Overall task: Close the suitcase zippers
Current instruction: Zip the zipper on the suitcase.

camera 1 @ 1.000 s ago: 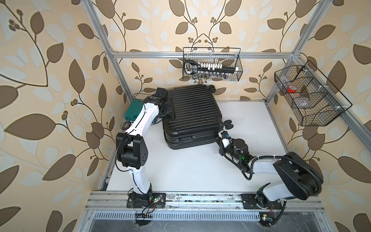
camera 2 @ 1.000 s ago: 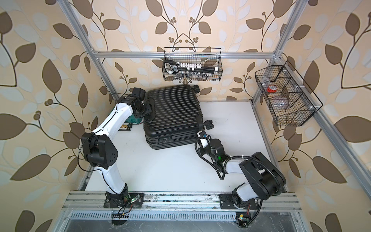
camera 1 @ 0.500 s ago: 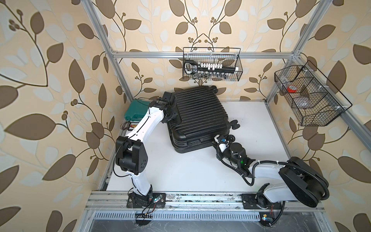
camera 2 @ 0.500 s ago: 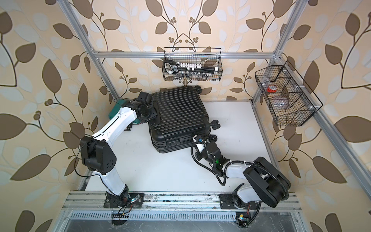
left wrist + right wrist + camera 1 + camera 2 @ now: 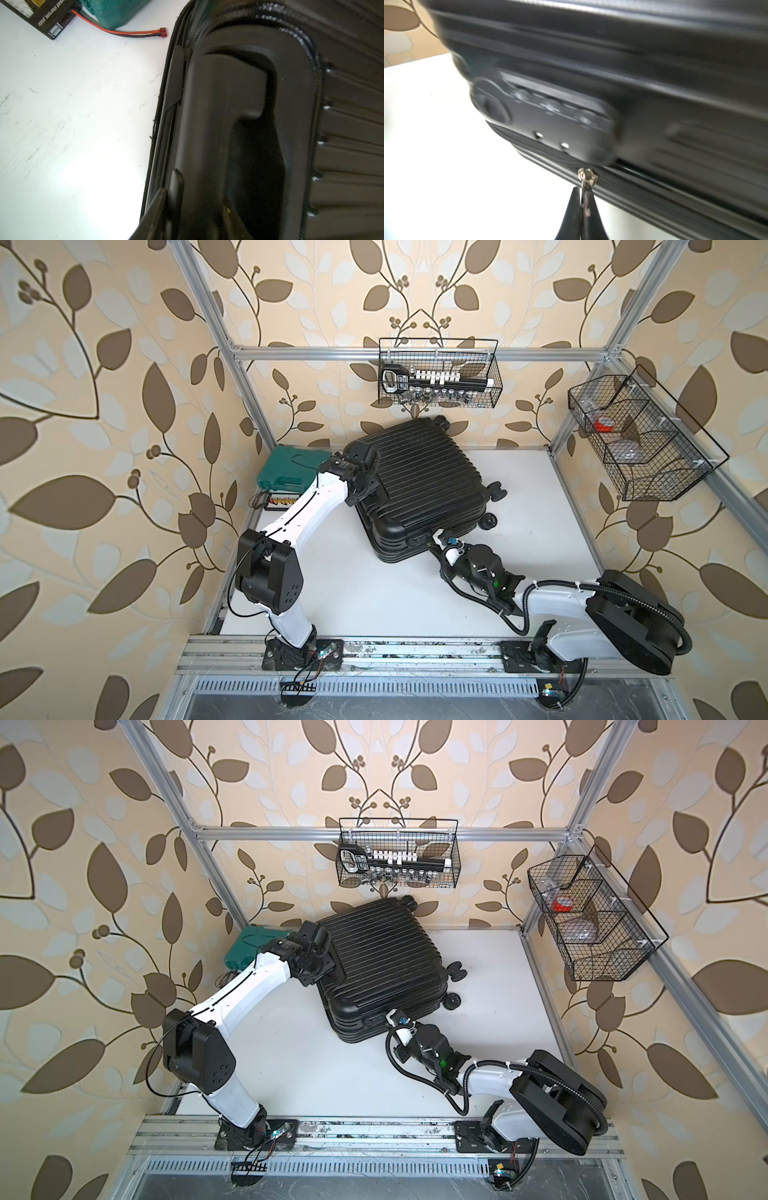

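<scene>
Suitcase (image 5: 419, 485) (image 5: 382, 969) lies flat, ribbed shell up, at the back-centre of the white tabletop (image 5: 374, 593), turned askew; two wheels (image 5: 496, 491) stick out on its right side. Far left, against the wall: teal tool case (image 5: 291, 468), and in front of it a small dark board (image 5: 282, 502). A red-and-black lead with a red plug (image 5: 163, 32) lies loose on the table just beside the suitcase rim. Left arm reaches in from the front rail to the suitcase's left edge. Left gripper (image 5: 361, 485) (image 5: 197, 218) sits over the side handle (image 5: 207, 124), one finger on each side of it. The fingers look closed onto the handle rather than spread free, though that corner of the wrist view is dark and soft. The zipper track (image 5: 153, 133) runs along the rim next to the handle, teeth showing; I cannot tell from here whether it is joined. Moving right to the near side wall of the case, there is a combination lock (image 5: 548, 118) with three dials. Just below its corner is the metal zipper pull (image 5: 588, 176). Right gripper (image 5: 581, 193) (image 5: 436, 537) has its fingertips pressed together, pinching the pull's tab; the arm lies low across the table from the right. The wrist view is motion-blurred. On the back wall above the case, a wire basket (image 5: 438, 377) holds tools. On the right wall, a second wire basket (image 5: 640, 439) has something red (image 5: 602, 423) in one compartment.
</scene>
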`<action>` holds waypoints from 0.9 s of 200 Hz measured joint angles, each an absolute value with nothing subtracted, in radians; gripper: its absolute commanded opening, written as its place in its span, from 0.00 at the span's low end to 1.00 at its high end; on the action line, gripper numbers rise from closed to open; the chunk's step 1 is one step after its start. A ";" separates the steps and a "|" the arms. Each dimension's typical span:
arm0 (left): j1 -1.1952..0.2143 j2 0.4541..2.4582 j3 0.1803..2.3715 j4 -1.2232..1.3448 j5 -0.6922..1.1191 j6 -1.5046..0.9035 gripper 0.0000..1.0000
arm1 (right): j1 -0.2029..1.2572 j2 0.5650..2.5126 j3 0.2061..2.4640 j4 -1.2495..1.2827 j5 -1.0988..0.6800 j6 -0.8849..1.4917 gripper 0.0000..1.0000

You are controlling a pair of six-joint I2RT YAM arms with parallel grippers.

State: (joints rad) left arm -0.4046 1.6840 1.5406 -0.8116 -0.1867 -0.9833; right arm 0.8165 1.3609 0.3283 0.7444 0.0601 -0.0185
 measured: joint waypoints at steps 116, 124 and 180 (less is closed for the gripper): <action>-0.482 1.678 1.532 -0.820 -0.296 -1.076 0.16 | 1.016 1.445 0.411 0.734 0.177 -0.011 0.00; -0.485 1.677 1.529 -0.820 -0.299 -1.078 0.22 | 1.021 1.448 0.414 0.731 0.178 -0.011 0.00; -0.492 1.629 1.468 -0.733 -0.334 -1.084 0.87 | 1.041 1.433 0.404 0.737 0.204 -0.001 0.00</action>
